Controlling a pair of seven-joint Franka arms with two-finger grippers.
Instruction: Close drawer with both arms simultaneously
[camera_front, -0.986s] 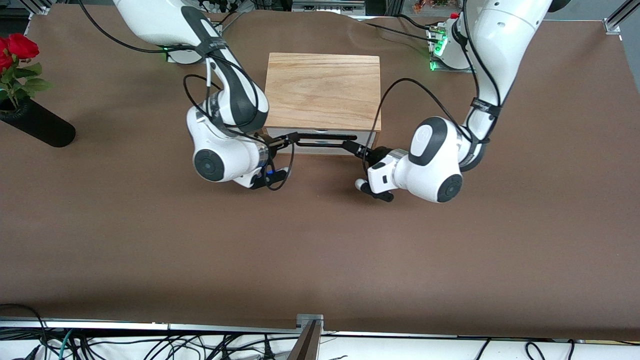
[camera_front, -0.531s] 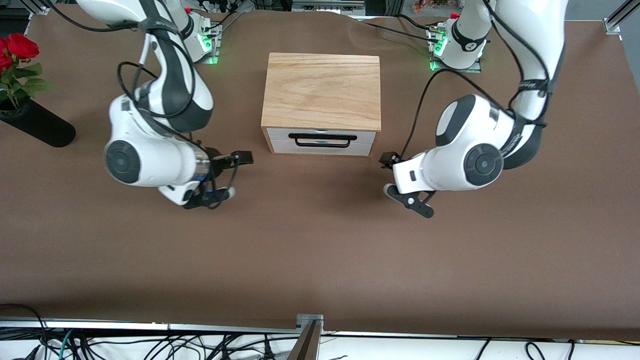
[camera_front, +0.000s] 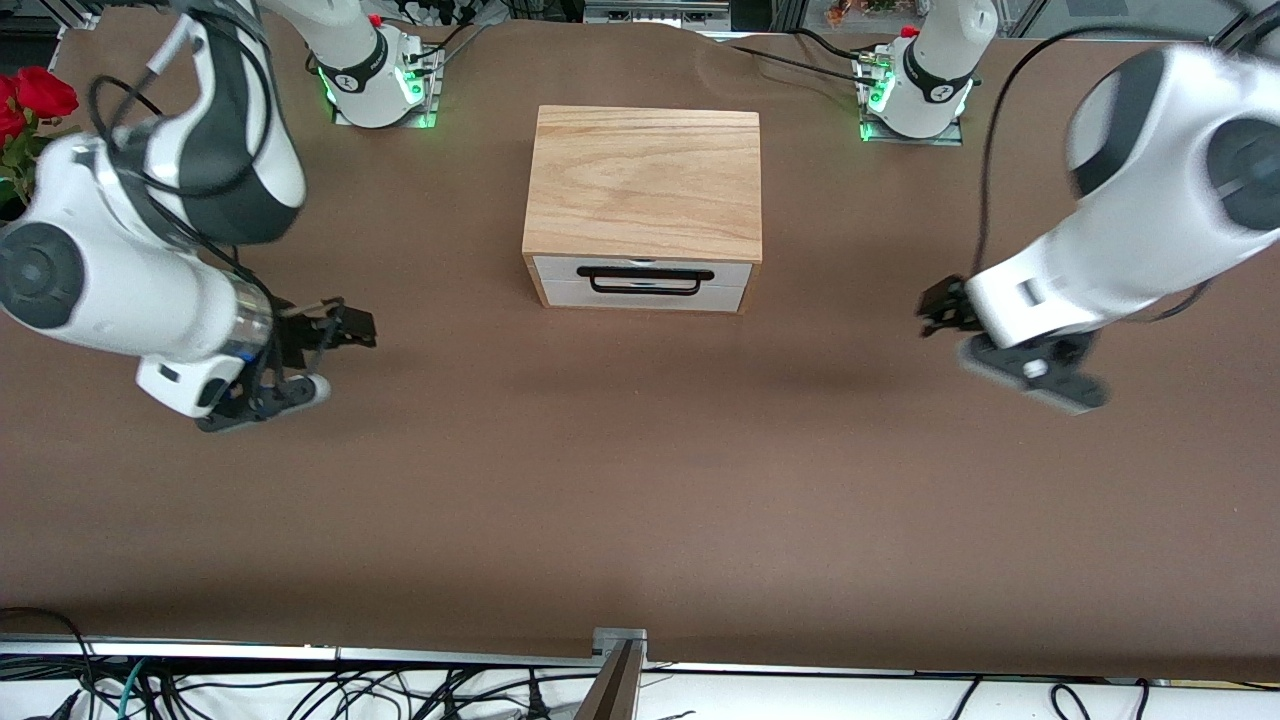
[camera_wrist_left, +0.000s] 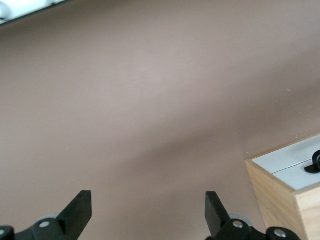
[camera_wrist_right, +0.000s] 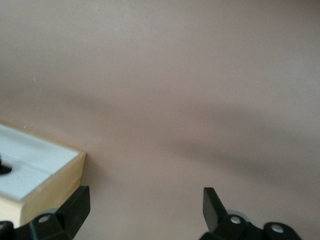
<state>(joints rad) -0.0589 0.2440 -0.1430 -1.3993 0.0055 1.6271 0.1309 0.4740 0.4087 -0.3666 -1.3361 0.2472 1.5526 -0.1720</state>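
Observation:
The drawer (camera_front: 640, 282), white-fronted with a black wire handle, sits flush in the light-wood box (camera_front: 645, 180) at the table's middle. My left gripper (camera_front: 938, 308) is open and empty, over the bare table toward the left arm's end, well apart from the box. My right gripper (camera_front: 350, 328) is open and empty, over the table toward the right arm's end. The left wrist view shows open fingers (camera_wrist_left: 80, 207) and a corner of the drawer front (camera_wrist_left: 290, 165). The right wrist view shows open fingers (camera_wrist_right: 212, 202) and the drawer's other corner (camera_wrist_right: 27, 162).
A black vase (camera_front: 85, 255) with red roses (camera_front: 40, 95) lies at the right arm's end of the table. The green-lit bases (camera_front: 385, 85) (camera_front: 905, 100) stand near the box. A metal bracket (camera_front: 620, 640) sits at the table's front edge.
Both grippers have left the drawer's handle and swung outward, each toward its own end of the table. The drawer front stays flush in the box.

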